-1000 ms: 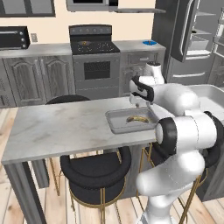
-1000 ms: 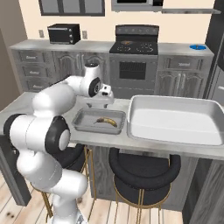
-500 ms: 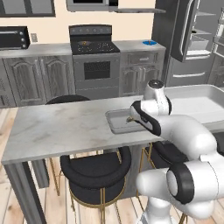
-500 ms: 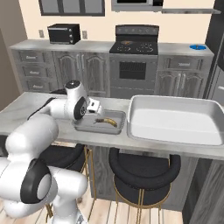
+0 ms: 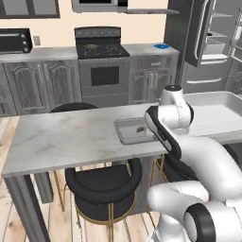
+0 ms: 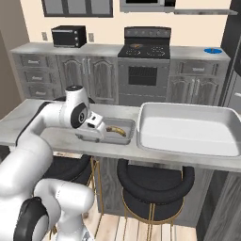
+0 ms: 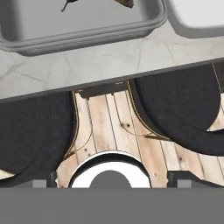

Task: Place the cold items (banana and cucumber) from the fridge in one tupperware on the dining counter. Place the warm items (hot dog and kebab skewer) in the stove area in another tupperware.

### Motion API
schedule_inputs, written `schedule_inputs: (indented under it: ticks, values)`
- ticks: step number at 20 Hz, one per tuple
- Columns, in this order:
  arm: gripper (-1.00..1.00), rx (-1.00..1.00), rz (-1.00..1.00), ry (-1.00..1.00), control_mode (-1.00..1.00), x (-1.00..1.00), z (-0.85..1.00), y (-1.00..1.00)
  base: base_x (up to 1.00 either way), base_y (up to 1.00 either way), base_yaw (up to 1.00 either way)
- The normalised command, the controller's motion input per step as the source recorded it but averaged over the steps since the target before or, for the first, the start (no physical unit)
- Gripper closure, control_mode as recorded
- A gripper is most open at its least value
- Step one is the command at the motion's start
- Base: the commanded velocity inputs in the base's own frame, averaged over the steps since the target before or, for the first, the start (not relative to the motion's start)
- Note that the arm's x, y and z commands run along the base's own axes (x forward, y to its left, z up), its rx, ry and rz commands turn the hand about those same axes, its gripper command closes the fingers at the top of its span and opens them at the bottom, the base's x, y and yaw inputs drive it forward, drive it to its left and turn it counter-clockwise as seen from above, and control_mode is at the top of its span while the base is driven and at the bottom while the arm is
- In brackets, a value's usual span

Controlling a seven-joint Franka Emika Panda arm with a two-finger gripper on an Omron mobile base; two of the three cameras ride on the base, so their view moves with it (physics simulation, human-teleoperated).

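Note:
A banana (image 6: 116,131) lies in a small grey tupperware (image 6: 126,123) on the dining counter (image 6: 61,136); its brown end (image 7: 124,2) shows at the top of the hand view. My gripper (image 6: 93,133) hangs open and empty at the tupperware's (image 7: 87,37) near left edge, looking down over the counter's front edge. Its fingertips (image 7: 43,179) stand far apart. A larger grey tupperware (image 6: 188,129) sits to the right, with nothing in it. A small brownish thing (image 5: 92,46) lies on the stove, too small to name. The cucumber is out of view.
Two black round stools (image 7: 183,109) with gold legs stand under the counter's front edge. The fridge (image 5: 208,38) is open at the back right. The stove (image 6: 146,47) and grey cabinets line the far wall, with a toaster oven (image 6: 68,36) at the left.
The hand has come down from above the small tupperware and drawn back to the counter's near edge. The arm has folded lower. The jaws stay open and the banana lies still.

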Motion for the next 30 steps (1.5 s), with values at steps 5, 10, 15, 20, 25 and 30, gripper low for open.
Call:
schedule_inputs:
  ticks: [5, 10, 15, 20, 25, 30]
  values:
    - [-1.00, 0.01, 0.00, 0.02, -1.00, -0.02, -0.13, 0.00, 0.00, 0.00, 0.00]
    - [-1.00, 0.00, 0.00, 0.00, 1.00, -0.11, -0.05, -0.01, -0.23, -0.24, -0.04]
    - [-1.00, 0.00, 0.00, 0.00, 1.00, 0.00, 0.00, 0.00, -0.82, -0.96, -0.14]
    - [-1.00, 0.00, 0.00, 0.00, 1.00, 0.00, 0.00, 0.00, -0.44, -1.00, -0.18]
    - [-1.00, 0.00, 0.00, 0.00, 1.00, 0.00, 0.00, 0.00, -0.16, -1.00, -0.20]
    - [-1.00, 0.00, 0.00, 0.00, 1.00, 0.00, 0.00, 0.00, -0.03, -1.00, -0.15]
